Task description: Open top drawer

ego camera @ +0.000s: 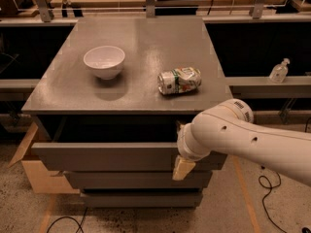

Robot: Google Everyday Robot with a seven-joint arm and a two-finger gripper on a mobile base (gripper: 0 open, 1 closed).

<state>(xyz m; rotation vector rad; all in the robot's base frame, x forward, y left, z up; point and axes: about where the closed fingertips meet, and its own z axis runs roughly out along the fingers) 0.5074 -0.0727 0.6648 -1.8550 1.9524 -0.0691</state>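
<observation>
The top drawer (107,155) is a wide grey handleless panel under the cabinet top, pulled out towards me, with a dark gap behind its upper edge. My white arm comes in from the right. The gripper (183,168) is at the drawer front's right part, at its upper edge, with one tan fingertip (182,169) hanging in front of the panel. The rest of the gripper is hidden behind the wrist.
A white bowl (104,61) and a lying crushed can (179,80) sit on the grey cabinet top (141,38). Two shorter drawer fronts (136,179) lie below. A cardboard box (39,171) stands at the left. A clear bottle (279,71) is on the right ledge. Cables lie on the floor.
</observation>
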